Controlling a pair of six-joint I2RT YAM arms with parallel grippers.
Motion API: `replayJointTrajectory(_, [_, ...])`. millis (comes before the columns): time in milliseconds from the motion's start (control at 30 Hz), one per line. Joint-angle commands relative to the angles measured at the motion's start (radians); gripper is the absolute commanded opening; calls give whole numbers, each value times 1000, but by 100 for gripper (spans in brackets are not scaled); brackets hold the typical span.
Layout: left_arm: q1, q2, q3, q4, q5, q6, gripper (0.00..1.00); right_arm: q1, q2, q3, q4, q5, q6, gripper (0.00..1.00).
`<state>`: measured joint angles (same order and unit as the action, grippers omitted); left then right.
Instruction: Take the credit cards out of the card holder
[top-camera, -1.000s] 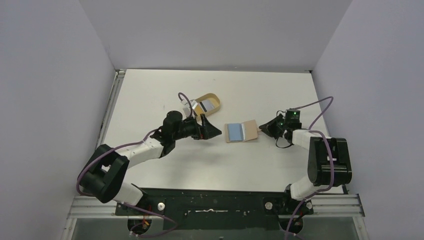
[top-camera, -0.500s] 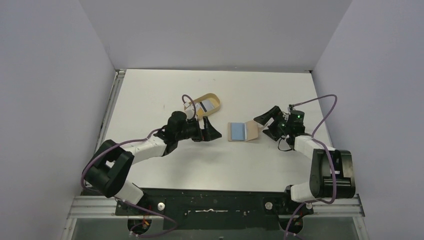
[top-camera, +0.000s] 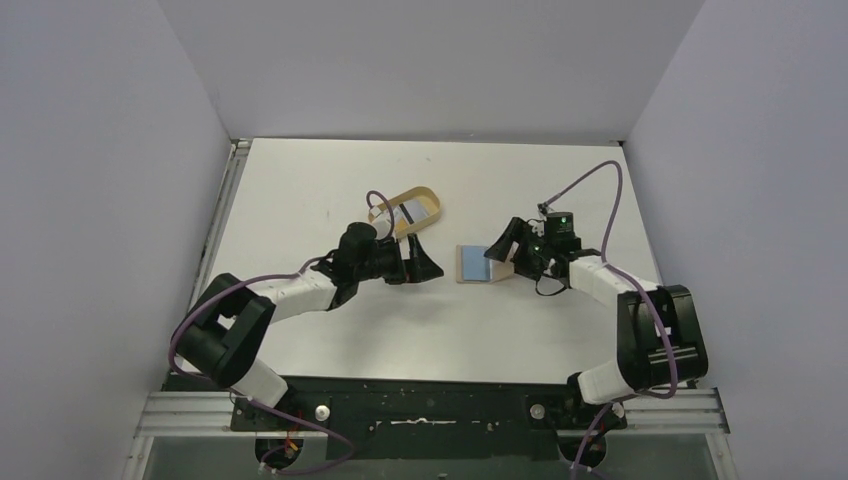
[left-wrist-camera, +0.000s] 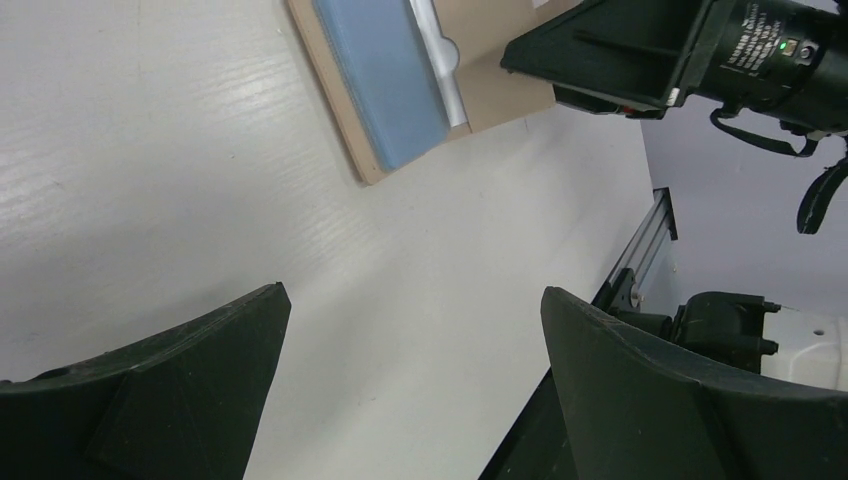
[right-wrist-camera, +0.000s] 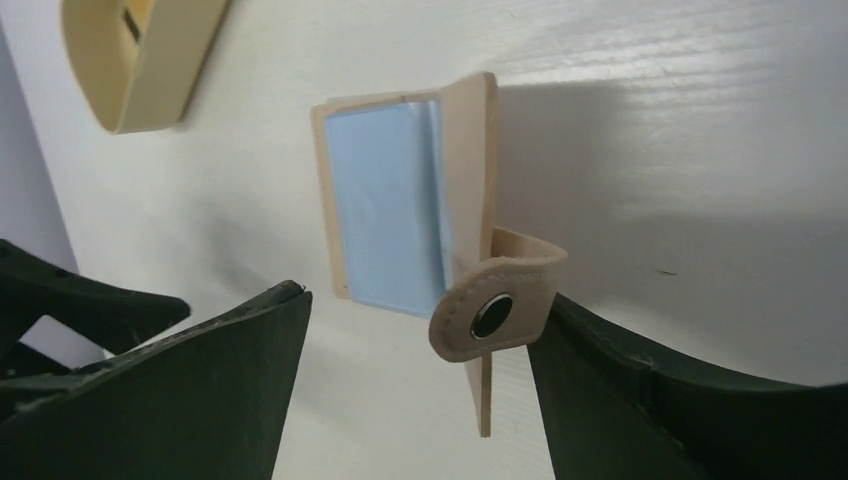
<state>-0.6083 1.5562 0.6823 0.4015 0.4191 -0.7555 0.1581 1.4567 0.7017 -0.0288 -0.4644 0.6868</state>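
The card holder (top-camera: 476, 264) lies open mid-table, light blue inside, tan outside. Its left half (right-wrist-camera: 385, 220) rests flat while the right flap stands upright. The snap tab (right-wrist-camera: 497, 310) curls close against my right gripper's right finger (right-wrist-camera: 640, 390). My right gripper (top-camera: 505, 250) (right-wrist-camera: 420, 298) is open and straddles that raised flap. To the holder's left, my left gripper (top-camera: 427, 263) (left-wrist-camera: 412, 292) is open over bare table, with the card holder (left-wrist-camera: 385, 90) ahead of it. One whitish credit card with a dark stripe (top-camera: 411, 212) lies in the oval tray.
The oval tan wooden tray (top-camera: 428, 193) sits behind the left gripper, and its rim (right-wrist-camera: 150, 70) shows at the top left of the right wrist view. A metal rail (top-camera: 222, 215) runs along the table's left edge. Purple cables loop over both arms.
My right gripper has opened and moved left over the card holder, whose right flap was already partly raised. The left gripper has sunk slightly.
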Motion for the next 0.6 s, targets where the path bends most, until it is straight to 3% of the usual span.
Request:
replayJointTrajectory(0, [-5, 4, 49, 21, -14, 7, 97, 3, 39, 44, -68, 75, -47, 76])
replayJointTrajectory(133, [-5, 11, 51, 22, -16, 7, 97, 3, 90, 43, -49, 75, -49, 67])
replayJointTrajectory(200, [-4, 19, 51, 26, -17, 4, 97, 4, 112, 39, -15, 58, -41, 57])
replayJointTrajectory(267, [-3, 28, 47, 40, -16, -3, 97, 7, 131, 36, 18, 44, -27, 40])
replayJointTrajectory(333, [2, 44, 34, 81, -12, -26, 97, 9, 154, 41, 68, 16, -8, 7])
replayJointTrajectory(367, [9, 52, 23, 113, -8, -48, 97, 10, 166, 42, 93, -8, 9, 0])
replayJointTrajectory(500, [56, 103, -36, 281, 4, -155, 97, 8, 174, -1, 323, -143, 149, 0])
replayJointTrajectory(567, [85, 133, -70, 382, 1, -216, 97, 6, 177, -40, 550, -214, 279, 0])
